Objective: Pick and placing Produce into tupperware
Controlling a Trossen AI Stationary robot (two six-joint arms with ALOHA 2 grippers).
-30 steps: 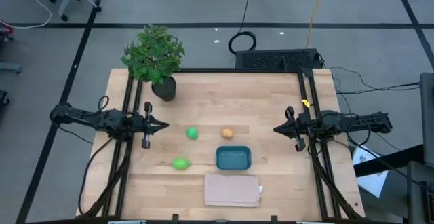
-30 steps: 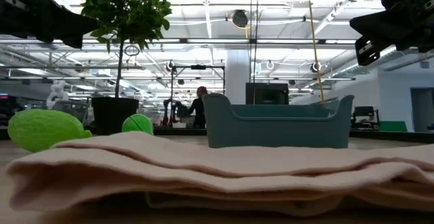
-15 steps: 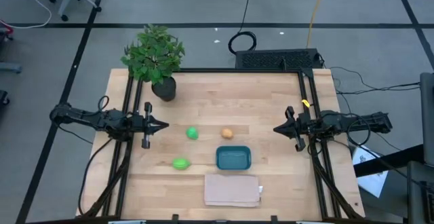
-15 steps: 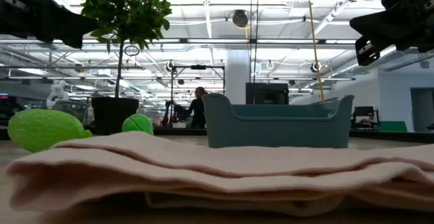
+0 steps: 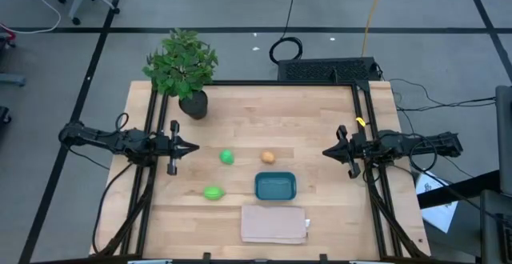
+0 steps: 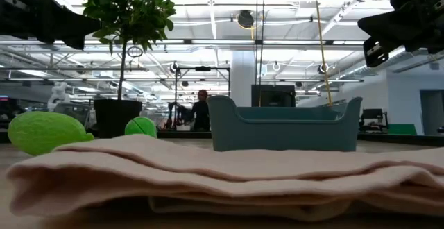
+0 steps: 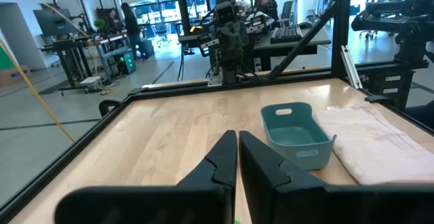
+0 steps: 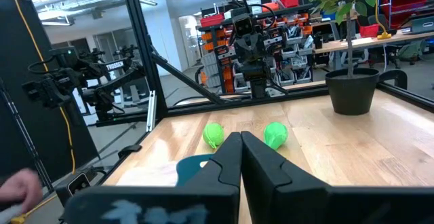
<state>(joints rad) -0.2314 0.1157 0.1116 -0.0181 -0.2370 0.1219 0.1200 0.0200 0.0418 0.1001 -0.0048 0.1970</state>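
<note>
Three pieces of produce rest on the wooden table: a bright green ball (image 5: 227, 158), a lime-green piece (image 5: 213, 192) and an orange-tan piece (image 5: 268, 158). The teal tupperware (image 5: 275, 186) sits near them with nothing in it that I can see. My left gripper (image 5: 196, 146) hovers shut above the table's left side, pointing at the produce. My right gripper (image 5: 325, 152) hovers shut above the right side. In the right wrist view both green pieces (image 8: 213, 134) (image 8: 276, 134) show past the shut fingers (image 8: 239, 140). The left wrist view shows the tupperware (image 7: 296, 134) beyond the shut fingers (image 7: 237, 138).
A potted leafy plant (image 5: 185, 68) stands at the far left corner. A folded beige cloth (image 5: 274, 223) lies at the near edge, just in front of the tupperware. Black frame rails (image 5: 144, 192) run along both table sides. A person (image 6: 201, 109) shows far off in the room.
</note>
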